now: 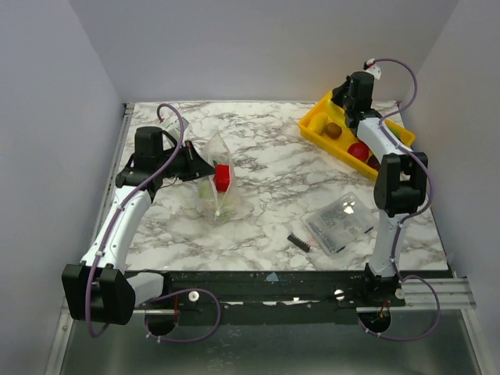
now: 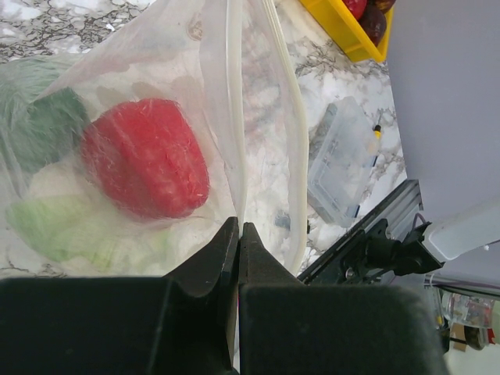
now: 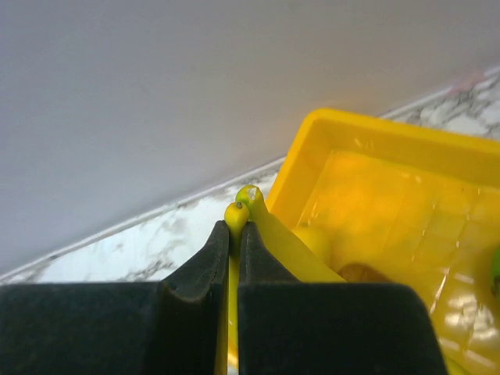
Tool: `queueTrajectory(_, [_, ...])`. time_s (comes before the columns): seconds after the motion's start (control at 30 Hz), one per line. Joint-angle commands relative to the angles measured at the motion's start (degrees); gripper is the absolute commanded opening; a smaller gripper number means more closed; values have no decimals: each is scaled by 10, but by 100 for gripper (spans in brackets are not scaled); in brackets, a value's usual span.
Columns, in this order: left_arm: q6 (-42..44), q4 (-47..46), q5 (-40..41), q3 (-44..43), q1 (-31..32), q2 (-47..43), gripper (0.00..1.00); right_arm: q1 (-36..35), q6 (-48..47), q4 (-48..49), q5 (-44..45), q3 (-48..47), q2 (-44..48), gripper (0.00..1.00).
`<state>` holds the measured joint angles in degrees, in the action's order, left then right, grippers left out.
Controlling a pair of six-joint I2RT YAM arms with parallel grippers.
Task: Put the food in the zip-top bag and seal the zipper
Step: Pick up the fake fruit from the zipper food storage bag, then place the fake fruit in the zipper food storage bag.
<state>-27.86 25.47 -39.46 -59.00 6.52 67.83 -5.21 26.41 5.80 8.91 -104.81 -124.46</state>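
The zip-top bag (image 1: pixel 216 168) stands on the marble at the left, holding a red pepper (image 1: pixel 223 177) and green pieces. My left gripper (image 1: pixel 203 169) is shut on the bag's mouth edge. In the left wrist view the jaws (image 2: pixel 238 228) pinch the zipper strip (image 2: pixel 234 117), with the red pepper (image 2: pixel 147 156) and green food (image 2: pixel 47 125) seen through the plastic. My right gripper (image 1: pixel 349 101) is over the yellow tray's far end. In the right wrist view it (image 3: pixel 234 228) is shut on a yellow banana (image 3: pixel 237 212), and a second banana finger (image 3: pixel 273 230) lies beside it.
The yellow tray (image 1: pixel 316 129) at the back right holds a brown kiwi (image 1: pixel 333 130) and a red piece (image 1: pixel 358 151). A flat clear packet of small parts (image 1: pixel 340 223) and a black ridged piece (image 1: pixel 298 241) lie at the front right. Walls stand close on three sides.
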Motion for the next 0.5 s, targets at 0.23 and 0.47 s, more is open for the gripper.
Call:
queueTrajectory(0.23, [6,-5,-10,-7,3,-15,0,-5,314,114,-260,324,296,0])
queueTrajectory(0.47, [7,-5,-4,-6,4,-32,0,-80,422,184,-297,436,408,0])
